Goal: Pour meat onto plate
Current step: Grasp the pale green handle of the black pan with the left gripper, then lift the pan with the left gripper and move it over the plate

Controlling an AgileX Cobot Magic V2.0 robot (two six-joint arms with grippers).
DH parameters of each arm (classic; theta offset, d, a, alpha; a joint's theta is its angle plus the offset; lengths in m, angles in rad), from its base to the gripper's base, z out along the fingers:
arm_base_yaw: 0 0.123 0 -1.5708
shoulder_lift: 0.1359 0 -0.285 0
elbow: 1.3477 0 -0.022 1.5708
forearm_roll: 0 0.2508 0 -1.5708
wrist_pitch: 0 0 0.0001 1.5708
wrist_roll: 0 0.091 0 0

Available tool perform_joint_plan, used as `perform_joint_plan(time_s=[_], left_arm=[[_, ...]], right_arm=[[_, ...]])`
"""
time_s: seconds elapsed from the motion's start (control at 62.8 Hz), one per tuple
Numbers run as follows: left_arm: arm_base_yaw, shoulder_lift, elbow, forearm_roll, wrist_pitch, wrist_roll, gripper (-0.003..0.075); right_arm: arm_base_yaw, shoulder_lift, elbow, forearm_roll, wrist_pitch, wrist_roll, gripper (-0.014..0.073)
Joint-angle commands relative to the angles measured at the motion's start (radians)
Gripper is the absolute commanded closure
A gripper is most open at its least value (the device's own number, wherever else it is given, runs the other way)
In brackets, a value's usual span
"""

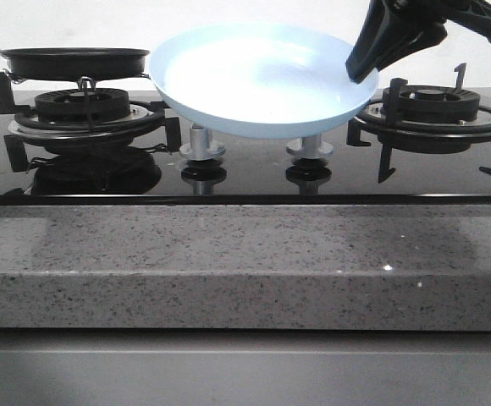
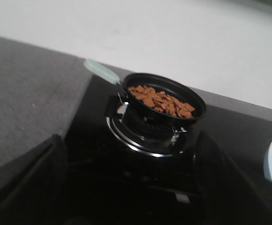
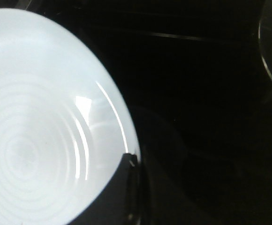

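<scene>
The pale blue plate [image 1: 254, 80] is held up in the air over the middle of the stove, tilted toward the camera. My right gripper [image 1: 364, 63] is shut on its right rim; in the right wrist view one dark finger lies over the plate [image 3: 37, 131] at my gripper [image 3: 135, 187]. The meat [image 2: 159, 101], several small orange-brown pieces, lies in the black frying pan [image 2: 166, 96] on the left burner. The pan [image 1: 72, 61] has a pale green handle [image 2: 101, 71]. My left gripper [image 2: 131, 197] is open and empty, some way short of the pan.
The black glass hob [image 1: 245, 169] has a left burner [image 1: 80, 110] under the pan, a bare right burner [image 1: 432, 114] and two silver knobs [image 1: 203, 148] below the plate. A grey speckled stone counter edge [image 1: 245, 254] runs along the front.
</scene>
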Motion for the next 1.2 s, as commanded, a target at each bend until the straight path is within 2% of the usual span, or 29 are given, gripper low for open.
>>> perform_joint_plan(time_s=[0.0, 0.175, 0.303, 0.398, 0.494, 0.637, 0.956, 1.179], left_arm=[[-0.003, 0.123, -0.091, -0.109, -0.045, -0.007, 0.0176], [0.009, 0.353, -0.237, -0.191, -0.017, -0.007, 0.0176], [0.099, 0.529, -0.381, -0.266, 0.145, 0.018, 0.0177], [0.173, 0.63, -0.479, -0.429, 0.275, 0.165, 0.0177], [0.275, 0.705, -0.552, -0.668, 0.425, 0.344, 0.0177], [0.411, 0.825, -0.644, -0.869, 0.596, 0.437, 0.0177], [0.438, 1.045, -0.861, -0.918, 0.717, 0.44, 0.0177], [0.436, 1.135, -0.952, -0.923, 0.72, 0.407, 0.0177]], right_arm=[[-0.004, -0.047, -0.025, 0.035, -0.041, -0.013, 0.0652], [-0.004, -0.047, -0.025, 0.035, -0.041, -0.013, 0.0652], [-0.004, -0.047, -0.025, 0.035, -0.041, -0.013, 0.0652], [-0.004, -0.047, -0.025, 0.035, -0.041, -0.013, 0.0652], [-0.004, -0.047, -0.025, 0.035, -0.041, -0.013, 0.0652], [-0.004, -0.047, -0.025, 0.035, -0.041, -0.013, 0.0652], [-0.004, -0.047, -0.025, 0.035, -0.041, -0.013, 0.0652], [-0.004, -0.047, -0.025, 0.035, -0.041, -0.013, 0.0652]])
